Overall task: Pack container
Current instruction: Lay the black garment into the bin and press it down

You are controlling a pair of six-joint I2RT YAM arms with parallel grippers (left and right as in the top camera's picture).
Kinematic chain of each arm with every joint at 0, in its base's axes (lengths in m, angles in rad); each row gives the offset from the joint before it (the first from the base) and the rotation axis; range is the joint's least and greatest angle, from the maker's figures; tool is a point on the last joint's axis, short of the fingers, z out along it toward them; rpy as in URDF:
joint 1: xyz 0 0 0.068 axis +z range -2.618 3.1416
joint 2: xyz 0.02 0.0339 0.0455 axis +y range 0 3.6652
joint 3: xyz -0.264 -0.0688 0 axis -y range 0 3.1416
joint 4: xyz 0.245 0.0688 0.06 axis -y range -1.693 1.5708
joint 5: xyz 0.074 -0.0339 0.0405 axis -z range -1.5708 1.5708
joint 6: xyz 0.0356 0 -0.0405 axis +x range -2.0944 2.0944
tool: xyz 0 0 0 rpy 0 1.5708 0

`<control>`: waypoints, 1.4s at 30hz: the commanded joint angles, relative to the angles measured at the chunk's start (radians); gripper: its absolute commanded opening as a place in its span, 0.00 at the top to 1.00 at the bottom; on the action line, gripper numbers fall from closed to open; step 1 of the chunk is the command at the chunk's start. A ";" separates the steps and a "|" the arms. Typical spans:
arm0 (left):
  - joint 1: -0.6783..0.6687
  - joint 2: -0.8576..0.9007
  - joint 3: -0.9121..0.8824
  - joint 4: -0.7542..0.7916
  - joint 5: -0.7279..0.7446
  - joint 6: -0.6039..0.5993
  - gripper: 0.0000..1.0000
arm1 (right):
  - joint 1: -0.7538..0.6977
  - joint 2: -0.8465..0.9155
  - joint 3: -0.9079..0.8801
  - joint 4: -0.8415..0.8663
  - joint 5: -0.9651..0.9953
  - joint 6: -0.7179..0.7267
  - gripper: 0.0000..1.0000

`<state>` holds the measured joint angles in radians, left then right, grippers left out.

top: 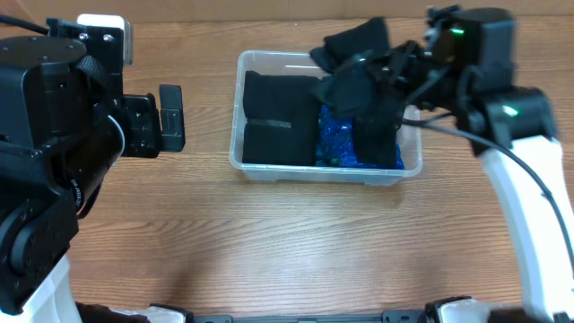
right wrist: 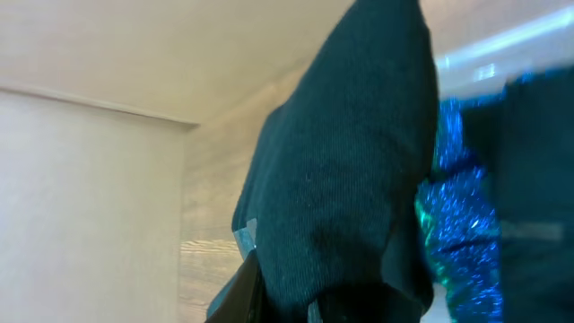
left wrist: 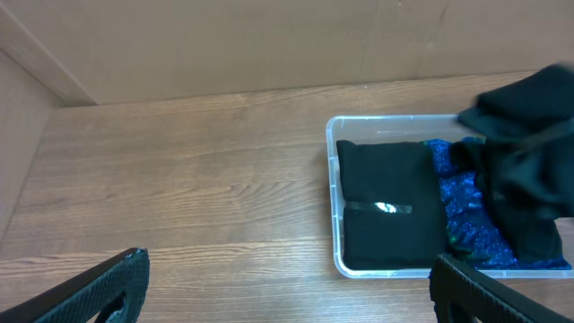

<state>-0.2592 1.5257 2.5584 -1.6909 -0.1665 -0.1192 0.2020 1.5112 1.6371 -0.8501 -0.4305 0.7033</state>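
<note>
The clear plastic container [top: 247,166] sits mid-table. It holds a folded black cloth [top: 278,121] on its left side and a shiny blue item [top: 336,135] to the right. My right gripper [top: 372,76] is shut on a dark cloth [top: 377,126] that hangs over the container's right half. In the right wrist view the dark cloth [right wrist: 350,179] fills the frame, beside the blue item [right wrist: 462,224]. My left gripper [top: 170,118] is open and empty, left of the container. The left wrist view shows the container [left wrist: 334,224], the black cloth [left wrist: 390,206] and the open gripper [left wrist: 287,287].
A cardboard wall [left wrist: 224,45] stands beyond the table's far edge. Bare wood tabletop [top: 269,242] lies in front of the container.
</note>
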 commanded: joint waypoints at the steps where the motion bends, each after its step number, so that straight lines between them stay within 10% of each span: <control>1: 0.006 -0.001 -0.003 0.002 -0.013 0.019 0.00 | 0.054 0.110 0.005 -0.005 0.084 0.166 0.96; 7: 0.006 -0.001 -0.003 0.002 -0.013 0.019 0.00 | 0.064 0.313 0.005 -0.150 0.198 0.159 0.96; 15: 0.006 -0.001 -0.003 0.002 -0.013 0.019 0.00 | 0.064 0.235 0.048 -0.283 0.269 -0.058 0.52; 17: 0.006 -0.001 -0.003 0.002 -0.013 0.019 0.00 | 0.064 0.162 0.055 -0.272 0.312 -0.056 0.52; 22: 0.006 -0.001 -0.003 0.002 -0.013 0.019 0.00 | 0.098 0.125 0.030 -0.158 0.362 -0.072 0.91; 33: 0.006 -0.001 -0.003 0.002 -0.013 0.019 0.00 | 0.185 0.490 -0.047 -0.081 0.373 -0.139 0.91; 39: 0.006 -0.001 -0.003 0.002 -0.013 0.019 0.00 | 0.181 0.342 0.077 -0.189 0.405 -0.249 0.64; 42: 0.006 -0.001 -0.003 0.002 -0.013 0.019 0.00 | 0.194 0.175 0.193 -0.279 0.396 -0.266 0.28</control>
<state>-0.2592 1.5261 2.5584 -1.6909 -0.1692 -0.1192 0.3870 1.9068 1.6840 -1.0580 -0.0612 0.4957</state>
